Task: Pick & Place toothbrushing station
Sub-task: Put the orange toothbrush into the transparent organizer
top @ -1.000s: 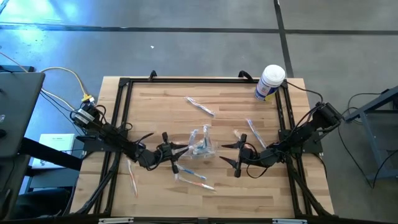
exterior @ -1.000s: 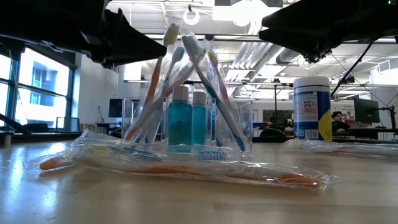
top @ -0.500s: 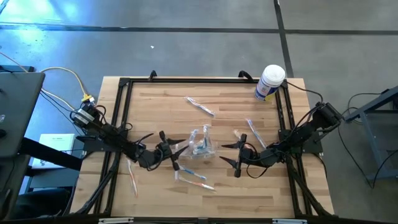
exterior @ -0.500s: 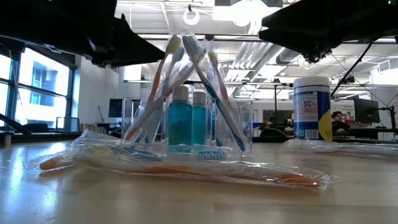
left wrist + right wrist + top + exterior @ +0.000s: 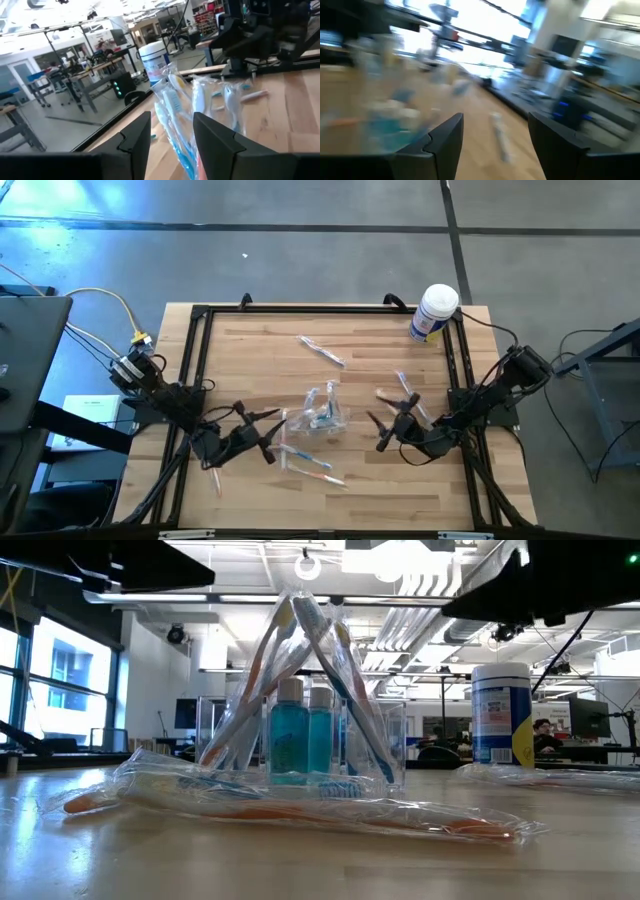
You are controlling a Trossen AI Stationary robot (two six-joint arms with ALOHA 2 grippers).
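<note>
The toothbrushing station stands upright near the middle of the worktop, with two blue bottles and several wrapped brushes leaning inside it.

My left tool sits just to the station's left, fingers spread and holding nothing. My right tool sits to the station's right, a little farther off, also spread and empty.

I judge the main risk is the clear walls: they are faint, so I could close on a leaning brush rather than the holder and tip it. A wrapped brush lying just in front of the station could snag a finger.

I count one station, two bottles, one white canister at the far right corner, and roughly seven loose brushes around the station.
</note>
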